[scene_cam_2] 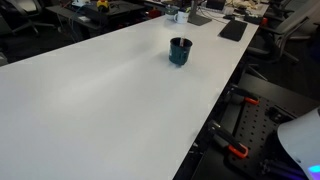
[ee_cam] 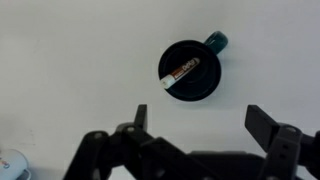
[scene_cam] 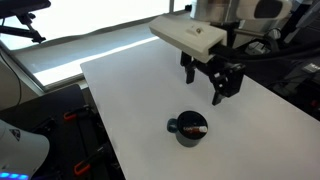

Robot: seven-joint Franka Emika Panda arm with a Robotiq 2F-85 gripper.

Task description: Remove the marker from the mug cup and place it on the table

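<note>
The dark teal mug cup (scene_cam: 190, 128) stands upright on the white table (scene_cam: 130, 90). It also shows in an exterior view (scene_cam_2: 180, 50) and in the wrist view (ee_cam: 190, 70), with its handle at the upper right there. The reddish marker (ee_cam: 180, 73) with a pale end lies slanted inside the mug, and its tip shows in an exterior view (scene_cam: 197, 129). My gripper (scene_cam: 205, 82) hangs above the table, up and behind the mug, apart from it. In the wrist view the gripper (ee_cam: 197, 120) is open and empty, the mug just beyond its fingertips.
Dark keyboards and clutter (scene_cam_2: 232, 30) lie at the table's far end. Black equipment with orange clamps (scene_cam_2: 240, 140) sits beside the table's edge. A white object (ee_cam: 12, 165) shows at the lower left corner of the wrist view.
</note>
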